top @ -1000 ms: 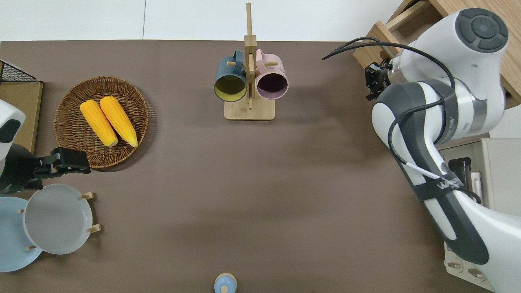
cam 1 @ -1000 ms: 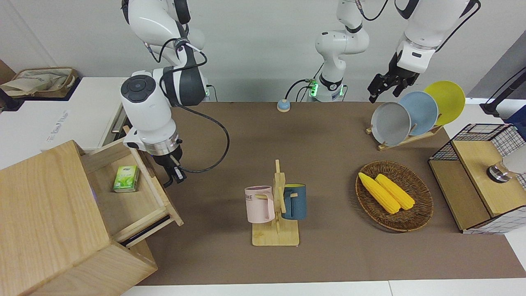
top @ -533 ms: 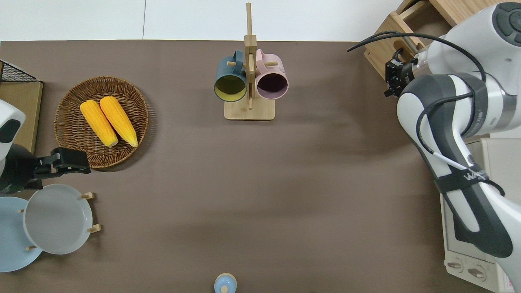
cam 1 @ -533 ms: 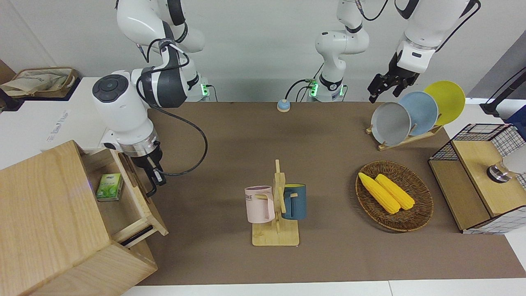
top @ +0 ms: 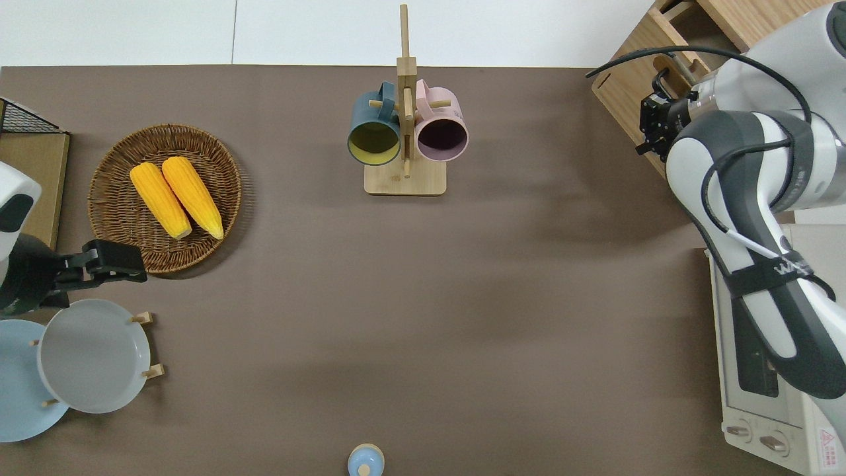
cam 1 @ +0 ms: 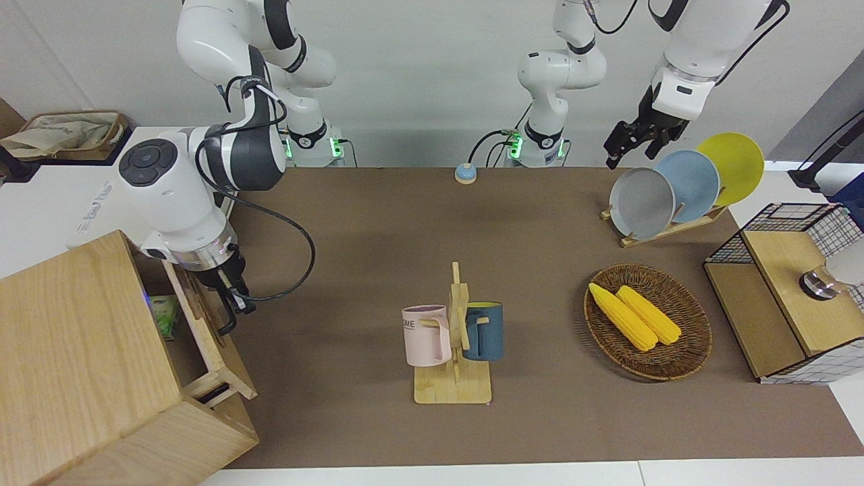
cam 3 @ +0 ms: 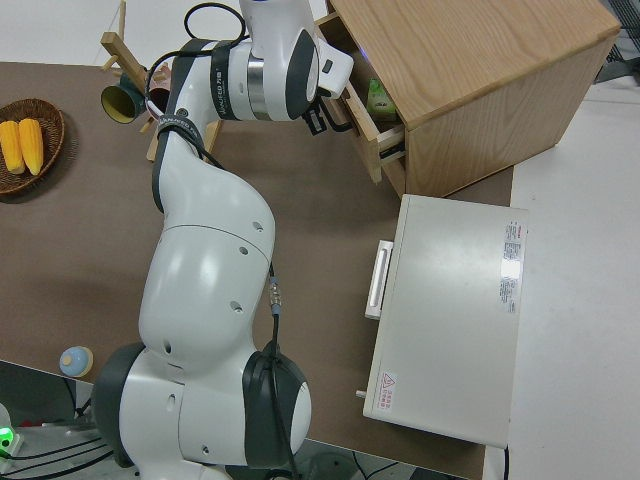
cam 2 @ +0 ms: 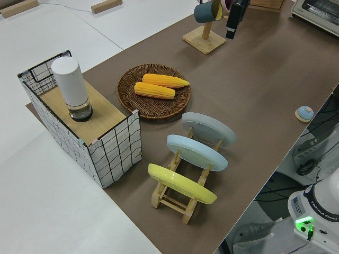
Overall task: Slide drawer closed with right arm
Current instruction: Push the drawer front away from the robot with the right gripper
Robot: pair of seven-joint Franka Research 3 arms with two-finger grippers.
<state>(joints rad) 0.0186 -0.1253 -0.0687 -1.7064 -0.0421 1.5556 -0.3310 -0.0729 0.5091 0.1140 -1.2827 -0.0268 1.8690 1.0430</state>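
The shallow light-wood drawer of the pale wooden cabinet is mid-push, partly open. The right arm's black two-finger gripper touches the drawer's front; whether its fingers are spread is unclear. Next, I judge, push on until flush; the left arm is parked.

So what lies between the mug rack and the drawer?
Only bare brown mat, in the front view, between the mug rack and the drawer.

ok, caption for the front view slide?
Right gripper at the front of the partly open drawer of the wooden cabinet; left arm parked.
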